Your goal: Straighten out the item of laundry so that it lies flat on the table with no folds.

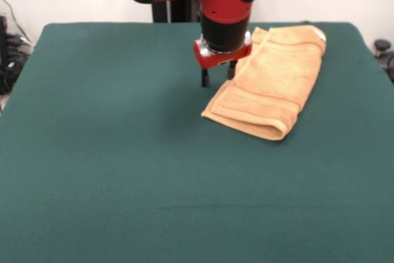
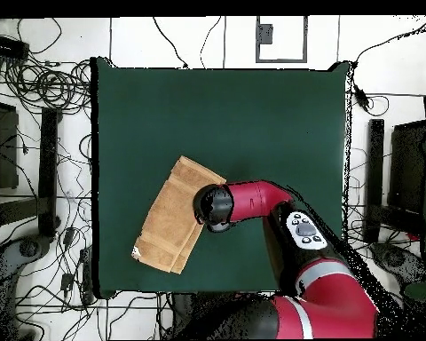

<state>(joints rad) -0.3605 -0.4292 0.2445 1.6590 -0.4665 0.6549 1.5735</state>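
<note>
Towel, front view: orange-tan, folded double, lying slantwise on the green table at far right, rounded fold at its near end. Gripper hangs just off the towel's left edge; its two dark fingers stand apart, holding nothing.

Overhead view: towel sits near the table's lower-left corner. Red arm reaches in from the bottom, wrist over the towel's right edge; gripper hidden under it.

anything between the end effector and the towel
Nothing: in the front view the end effector hangs beside the folded towel, with only a sliver of bare green table showing between them.
</note>
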